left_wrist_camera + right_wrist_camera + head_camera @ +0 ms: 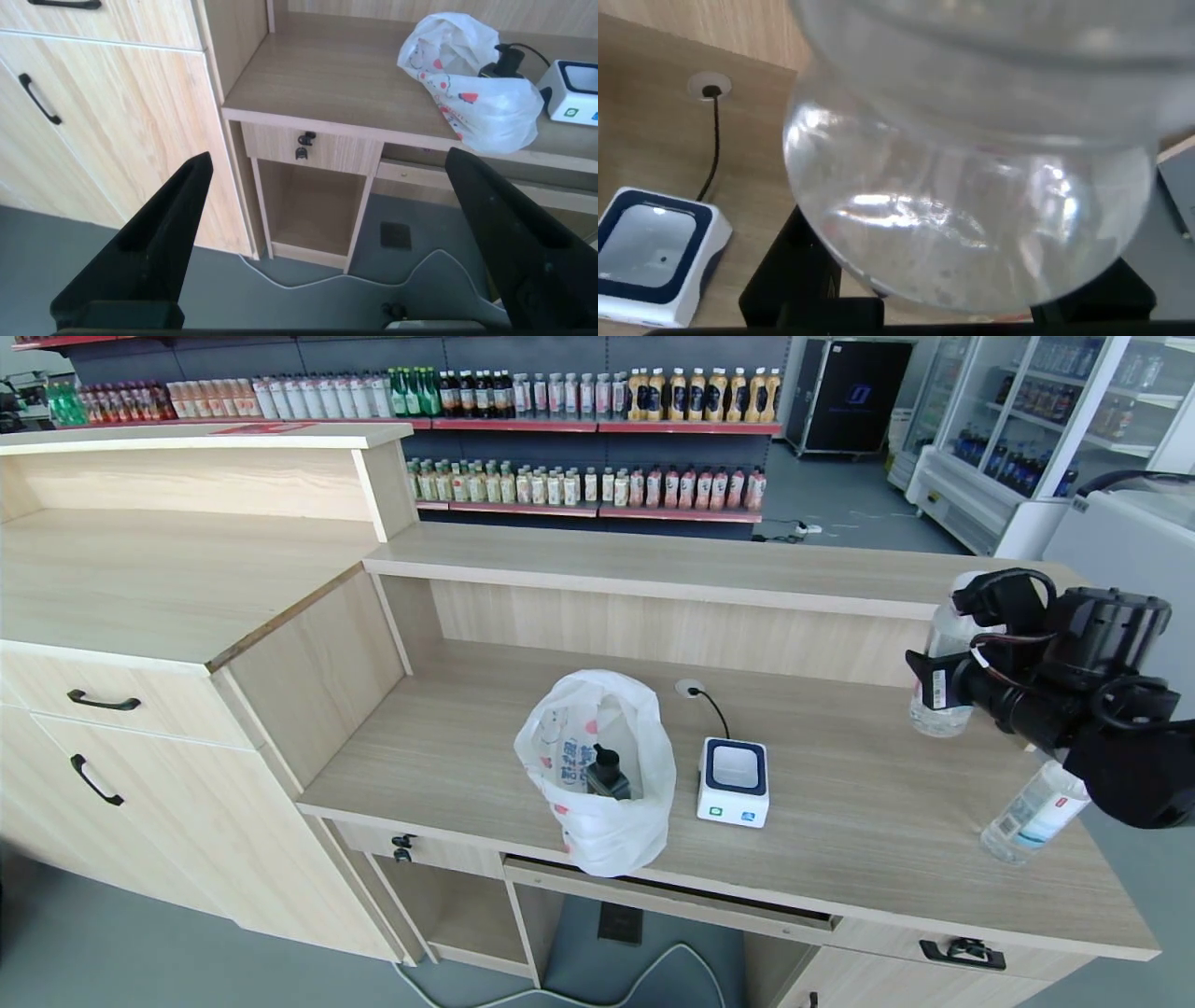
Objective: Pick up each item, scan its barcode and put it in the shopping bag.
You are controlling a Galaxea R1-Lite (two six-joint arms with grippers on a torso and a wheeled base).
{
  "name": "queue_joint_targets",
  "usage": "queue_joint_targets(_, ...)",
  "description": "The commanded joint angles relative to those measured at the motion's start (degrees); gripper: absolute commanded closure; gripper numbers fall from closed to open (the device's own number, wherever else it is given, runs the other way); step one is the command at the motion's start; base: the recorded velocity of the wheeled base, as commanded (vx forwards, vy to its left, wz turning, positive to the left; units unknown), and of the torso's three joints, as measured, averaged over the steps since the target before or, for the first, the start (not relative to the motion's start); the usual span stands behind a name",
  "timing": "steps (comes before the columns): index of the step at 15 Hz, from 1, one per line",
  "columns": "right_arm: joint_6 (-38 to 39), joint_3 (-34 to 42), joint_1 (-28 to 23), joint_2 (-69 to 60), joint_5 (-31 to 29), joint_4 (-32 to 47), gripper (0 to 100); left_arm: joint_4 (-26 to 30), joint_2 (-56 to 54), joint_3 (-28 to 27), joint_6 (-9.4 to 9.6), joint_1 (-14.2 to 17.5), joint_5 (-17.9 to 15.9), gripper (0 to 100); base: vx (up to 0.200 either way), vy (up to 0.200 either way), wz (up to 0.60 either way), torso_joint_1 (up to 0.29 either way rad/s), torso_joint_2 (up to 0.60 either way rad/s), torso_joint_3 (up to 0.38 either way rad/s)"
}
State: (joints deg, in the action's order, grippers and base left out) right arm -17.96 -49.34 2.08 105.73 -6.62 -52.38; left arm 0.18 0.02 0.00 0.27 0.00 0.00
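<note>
Close against the right wrist camera, a clear water bottle (971, 215) is clamped between the fingers of the right end effector (957, 639), at the tabletop's (840, 803) right end, well apart from the scanner (734, 781). The smooth, round wall could slip or twist in that grip, turning the barcode away from the scanner window. A second bottle (1032, 817) stands just beneath the arm near the edge, and a low sweep could knock it off. The shopping bag (597, 775) is limp, with a dark item (607, 773) already inside, so the bottle may snag its rim. The left end effector (332, 233) hangs wide open and empty beside the cabinet front (93, 112).
</note>
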Motion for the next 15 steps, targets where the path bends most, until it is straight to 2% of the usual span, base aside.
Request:
queue_joint_targets(1,-1.03,-0.23,0.46,0.0,3.19,-0.88,100,-0.01,-0.02,0.0,0.0,0.0,0.0,0,0.0,0.0,0.6,-0.002,0.0,0.002)
queue_joint_targets(3,-1.47,-2.43,2.4,2.29,3.02,-2.37,100,-0.01,-0.02,0.0,0.0,0.0,0.0,0,0.0,0.0,0.6,0.0,0.0,0.007)
queue_joint_targets(5,-2.61,-10.87,5.56,7.39,2.84,-2.46,100,-0.01,-0.02,0.0,0.0,0.0,0.0,0,0.0,0.0,0.6,0.005,0.0,0.002)
queue_joint_targets(7,-0.24,-15.35,7.41,11.6,3.46,-4.04,100,-0.01,-0.02,0.0,0.0,0.0,0.0,0,0.0,0.0,0.6,0.0,0.0,0.005)
queue_joint_targets(11,7.67,-18.87,9.25,20.57,4.25,-5.1,100,-0.01,-0.02,0.0,0.0,0.0,0.0,0,0.0,0.0,0.0,0.0,0.0,0.0)
queue_joint_targets(15,12.16,-21.24,9.17,26.63,4.42,-5.01,100,-0.01,-0.02,0.0,0.0,0.0,0.0,0,0.0,0.0,0.0,0.0,0.0,0.0)
